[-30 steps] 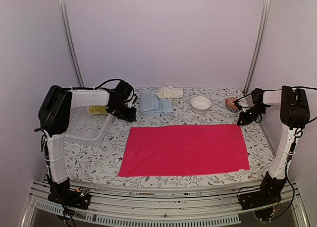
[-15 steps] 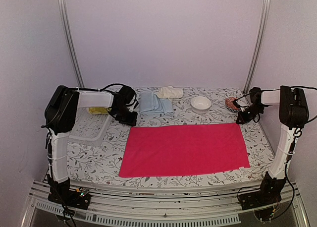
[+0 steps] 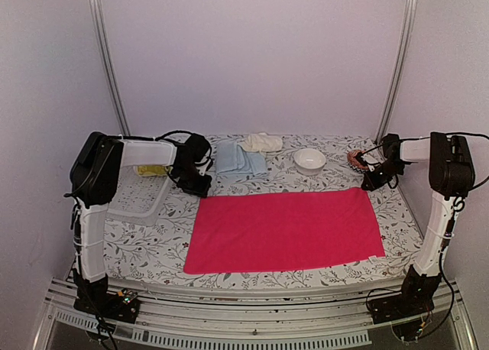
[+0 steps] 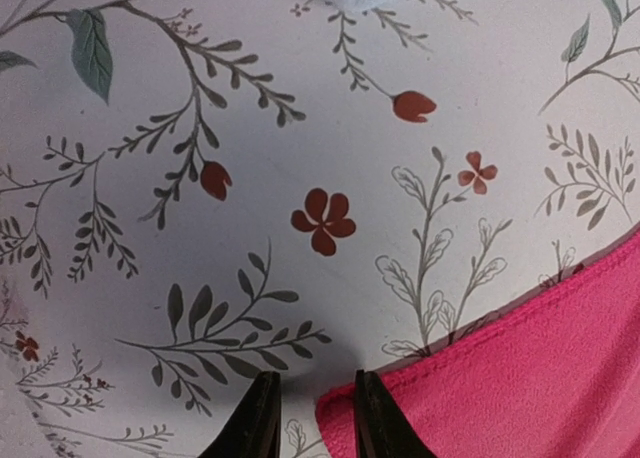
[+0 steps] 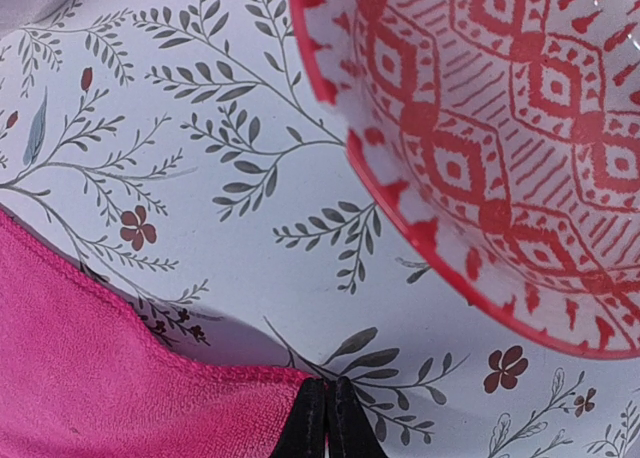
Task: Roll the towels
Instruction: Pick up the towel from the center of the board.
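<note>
Hot pink towel (image 3: 283, 229) lies spread flat on the floral table covering (image 4: 250, 158), between my two tools, with one far corner at each. My left gripper (image 4: 315, 393) sits low at the far-left corner, its fingers a narrow gap apart and holding nothing. The corner's tip pokes into that gap from the right-hand finger's side, and the other finger is over bare covering. My right gripper (image 5: 328, 388) is pressed together at the far-right corner. The hem runs right up to its fingertips, but I cannot tell whether any cloth is caught between them. Red-patterned bowl (image 5: 500, 148) stands just beyond that gripper and is one to mind. Judgement: the cloth looks light, thin and limp, so it should sag and fold rather than slide as a sheet. A pinch on the stitched hem at each corner looks soundest, both corners taken together so the edge stays straight for rolling. Light blue towel (image 3: 240, 160) lies beyond my left gripper to its right, cream towel (image 3: 262, 142) farther still. Yellow-green towel (image 3: 150, 170) is in the basket (image 3: 137, 201) to its left.
</note>
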`<state>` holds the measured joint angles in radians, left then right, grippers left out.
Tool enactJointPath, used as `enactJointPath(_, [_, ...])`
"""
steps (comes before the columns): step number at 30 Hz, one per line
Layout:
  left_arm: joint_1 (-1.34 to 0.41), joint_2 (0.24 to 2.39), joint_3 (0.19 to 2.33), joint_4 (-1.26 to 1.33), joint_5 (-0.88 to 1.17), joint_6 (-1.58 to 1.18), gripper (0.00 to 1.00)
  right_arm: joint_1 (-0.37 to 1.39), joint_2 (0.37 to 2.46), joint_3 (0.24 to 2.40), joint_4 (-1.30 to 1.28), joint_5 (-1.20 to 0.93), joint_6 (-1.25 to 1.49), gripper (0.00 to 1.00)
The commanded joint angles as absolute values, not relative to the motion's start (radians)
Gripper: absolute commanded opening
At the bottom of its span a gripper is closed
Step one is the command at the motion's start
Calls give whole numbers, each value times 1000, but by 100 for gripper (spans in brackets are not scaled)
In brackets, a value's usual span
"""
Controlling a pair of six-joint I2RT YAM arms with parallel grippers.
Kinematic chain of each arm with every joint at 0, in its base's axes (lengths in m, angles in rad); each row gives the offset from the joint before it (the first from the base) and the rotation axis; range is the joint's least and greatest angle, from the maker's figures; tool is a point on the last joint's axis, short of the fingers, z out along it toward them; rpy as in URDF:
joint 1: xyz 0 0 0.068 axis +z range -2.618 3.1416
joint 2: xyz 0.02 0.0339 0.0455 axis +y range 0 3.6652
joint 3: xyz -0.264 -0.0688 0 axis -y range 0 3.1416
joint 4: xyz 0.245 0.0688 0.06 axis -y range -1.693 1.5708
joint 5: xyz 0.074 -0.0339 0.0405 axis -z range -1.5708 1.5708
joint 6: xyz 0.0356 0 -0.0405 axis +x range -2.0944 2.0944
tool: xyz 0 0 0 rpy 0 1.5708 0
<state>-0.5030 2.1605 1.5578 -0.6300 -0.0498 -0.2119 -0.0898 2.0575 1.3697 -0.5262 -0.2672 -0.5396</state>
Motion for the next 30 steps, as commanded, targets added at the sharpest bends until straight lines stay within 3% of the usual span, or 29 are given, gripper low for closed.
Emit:
enactJointPath(1, [-514, 2164, 1598, -670, -36, -190, 28, -74, 2117, 1339, -551, -247, -549, 3])
enactJointPath(11, [-517, 2153, 1590, -700, -12, -195, 29, -74, 2119, 1336, -552, -252, -554, 3])
enactJointPath(19, [-529, 2198, 1577, -710, -68, -187, 24, -73, 2118, 1335, -554, -253, -556, 3])
enactJointPath(25, [-532, 2212, 1569, -702, -69, -182, 17, -71, 2118, 1335, -554, -253, -557, 3])
enactJointPath(30, [-532, 2218, 1553, -678, -100, -174, 3, -72, 2118, 1333, -554, -253, -557, 3])
